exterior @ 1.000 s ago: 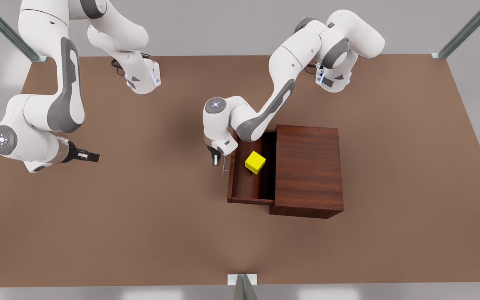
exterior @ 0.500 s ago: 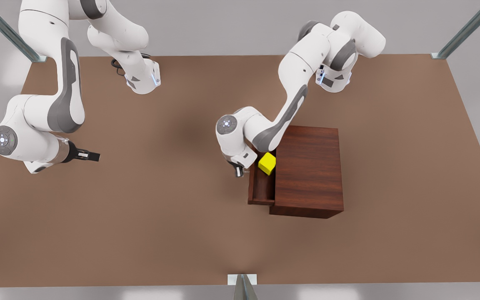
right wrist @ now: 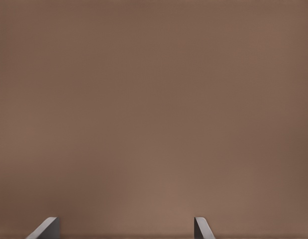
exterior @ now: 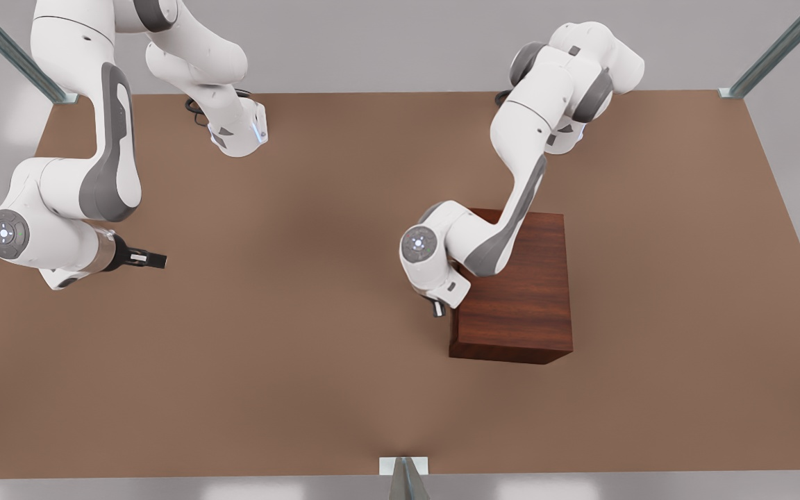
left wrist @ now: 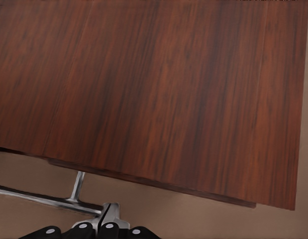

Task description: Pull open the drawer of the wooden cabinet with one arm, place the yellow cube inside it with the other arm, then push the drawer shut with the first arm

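Nearest the front view's camera lies the bare brown counter [exterior: 303, 389]; on it stands the wooden cabinet [exterior: 525, 292], a big, stiff, heavy-looking box that I judge will stay put under a sideways push; its drawer [left wrist: 154, 182] sits shut, its front flush with the cabinet's face on the front view's left; the yellow cube I judge to be inside that closed drawer, small, light and rigid, so it may slide about if the drawer is jolted; the thin silver handle [left wrist: 44, 199] stands off the drawer's front on short posts, and it is the only sensible place to take hold, being hard and probably slippery, so a grip near a post or the bar's middle should keep the drawer running straight; the left claw [left wrist: 110, 221] is right at this bar, beside the cabinet's front face, its fingertips drawn together, though I cannot tell whether the bar is pinched between them; the task looks all but done, with only a letting-go and a retreat to judge as remaining; farther back and well apart, at the front view's left, the right claw [exterior: 153, 260] waits above the counter with its fingers spread wide and nothing between them.
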{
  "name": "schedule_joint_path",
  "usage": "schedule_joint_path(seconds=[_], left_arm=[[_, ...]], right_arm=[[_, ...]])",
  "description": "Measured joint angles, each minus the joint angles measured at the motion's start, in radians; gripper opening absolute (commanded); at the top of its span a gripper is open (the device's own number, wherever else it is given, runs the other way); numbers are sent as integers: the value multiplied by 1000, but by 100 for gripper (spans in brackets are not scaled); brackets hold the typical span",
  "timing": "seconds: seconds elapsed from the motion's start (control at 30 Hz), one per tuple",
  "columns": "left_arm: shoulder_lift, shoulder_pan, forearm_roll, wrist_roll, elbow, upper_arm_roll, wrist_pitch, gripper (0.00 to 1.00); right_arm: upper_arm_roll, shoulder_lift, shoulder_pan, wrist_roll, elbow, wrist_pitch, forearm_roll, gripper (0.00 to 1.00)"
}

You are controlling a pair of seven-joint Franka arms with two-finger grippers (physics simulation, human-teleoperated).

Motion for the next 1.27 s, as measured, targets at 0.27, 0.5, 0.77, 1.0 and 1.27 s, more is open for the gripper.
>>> schedule_joint_path(seconds=[0.27,0.5,0.77,1.0,1.27], left_arm=[[-201,99,-73,66,34,-4,-24,100],[-439,474,-244,564,0,48,-307,100],[-699,482,-251,1274,-369,44,-264,100],[-701,485,-248,1673,-367,38,-252,100],[-689,483,-248,1978,-346,39,-250,100]], right_arm=[[0,0,0,-4,0,1,-1,100],[0,0,0,-5,0,1,-2,100],[0,0,0,-6,0,0,-2,100],[0,0,0,-6,0,0,-2,100],[0,0,6,-7,0,0,-2,100]])
